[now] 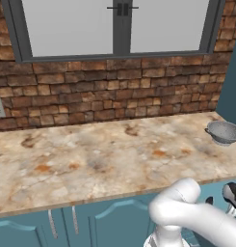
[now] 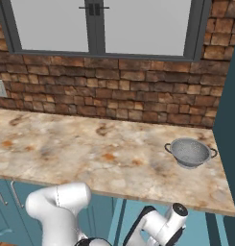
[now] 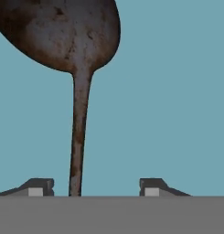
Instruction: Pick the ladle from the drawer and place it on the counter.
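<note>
In the hand view the ladle (image 3: 77, 91) is very close: a dark, rust-mottled round bowl at the top and a thin handle running straight down. It lies on the drawer's teal floor (image 3: 177, 91). My gripper (image 3: 96, 187) is open just over the handle's end. The handle passes between the two fingertips (image 3: 40, 186), nearer the left one, and touches neither. The beige marbled counter (image 1: 105, 154) (image 2: 90, 149) spreads above teal cabinet fronts. My arm bends down below the counter's front edge at the lower right of the left base view.
A grey metal colander-like bowl (image 1: 224, 131) (image 2: 189, 152) stands at the right end of the counter. A red-brown brick wall (image 1: 114, 91) with a window rises behind. A dark teal tall panel (image 2: 231, 120) borders the right side.
</note>
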Motion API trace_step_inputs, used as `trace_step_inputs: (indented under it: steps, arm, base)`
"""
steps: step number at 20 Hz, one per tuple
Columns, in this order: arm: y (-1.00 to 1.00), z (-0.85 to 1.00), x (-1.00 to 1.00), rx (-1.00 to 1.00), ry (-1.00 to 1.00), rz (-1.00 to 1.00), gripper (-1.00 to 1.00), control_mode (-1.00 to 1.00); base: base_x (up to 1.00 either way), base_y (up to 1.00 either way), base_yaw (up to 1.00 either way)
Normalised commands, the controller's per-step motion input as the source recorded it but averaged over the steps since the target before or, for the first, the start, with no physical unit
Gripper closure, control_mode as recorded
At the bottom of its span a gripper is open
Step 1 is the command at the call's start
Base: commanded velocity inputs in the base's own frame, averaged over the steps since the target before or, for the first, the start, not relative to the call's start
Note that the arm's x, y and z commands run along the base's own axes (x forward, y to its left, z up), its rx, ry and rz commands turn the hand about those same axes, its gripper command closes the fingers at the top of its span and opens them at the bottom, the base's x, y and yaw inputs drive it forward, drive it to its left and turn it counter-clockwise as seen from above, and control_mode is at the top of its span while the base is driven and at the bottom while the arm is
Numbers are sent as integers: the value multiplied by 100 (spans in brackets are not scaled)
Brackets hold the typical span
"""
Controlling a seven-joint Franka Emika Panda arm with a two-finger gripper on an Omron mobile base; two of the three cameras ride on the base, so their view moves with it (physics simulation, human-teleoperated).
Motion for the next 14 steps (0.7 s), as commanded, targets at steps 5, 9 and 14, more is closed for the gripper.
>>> trace_step_inputs:
  steps: [5,9,14]
  arm:
    - [9,-100,-41,-5,3,0,100,-100]
    - [46,-100,-100,-9,12,0,100,-100]
    - [32,-98,-80,-1,11,0,100,-100]
  base:
    - [0,0,0]
    - [0,0,0]
    - [0,0,0]
